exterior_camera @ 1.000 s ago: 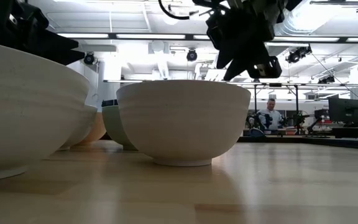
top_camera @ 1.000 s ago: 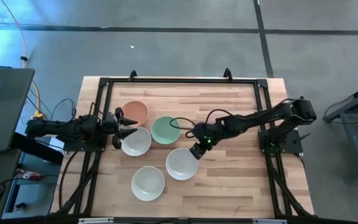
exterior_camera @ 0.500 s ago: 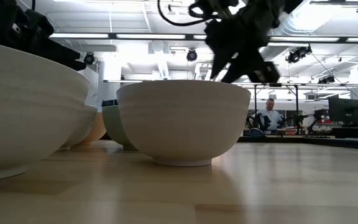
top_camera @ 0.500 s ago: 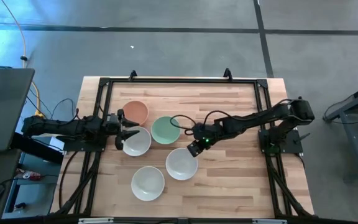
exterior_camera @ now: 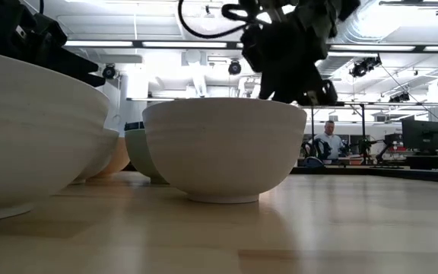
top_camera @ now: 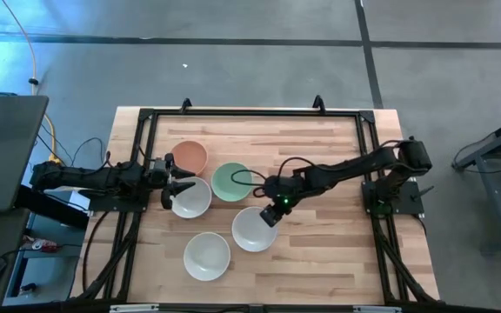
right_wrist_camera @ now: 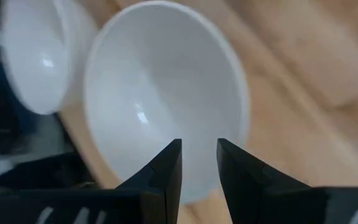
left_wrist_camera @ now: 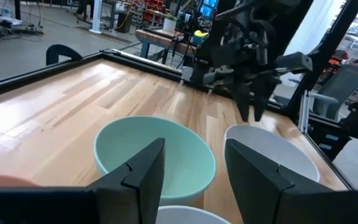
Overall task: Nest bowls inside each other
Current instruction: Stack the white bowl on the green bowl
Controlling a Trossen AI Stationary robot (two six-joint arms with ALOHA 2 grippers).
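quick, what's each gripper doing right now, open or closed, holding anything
Left gripper: open, empty, at the rim of the left-most white round bowl.
Right gripper: open, empty, fingers above the right-most white bowl.

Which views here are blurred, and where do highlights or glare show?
Right wrist view: the white bowl is soft and smeared, with small highlights inside. Low view: the nearest bowl looms out of focus, and ceiling strip lights glare. High view: bluish glare on the floor at the upper left. Left wrist view: the mint bowl is fairly clear.
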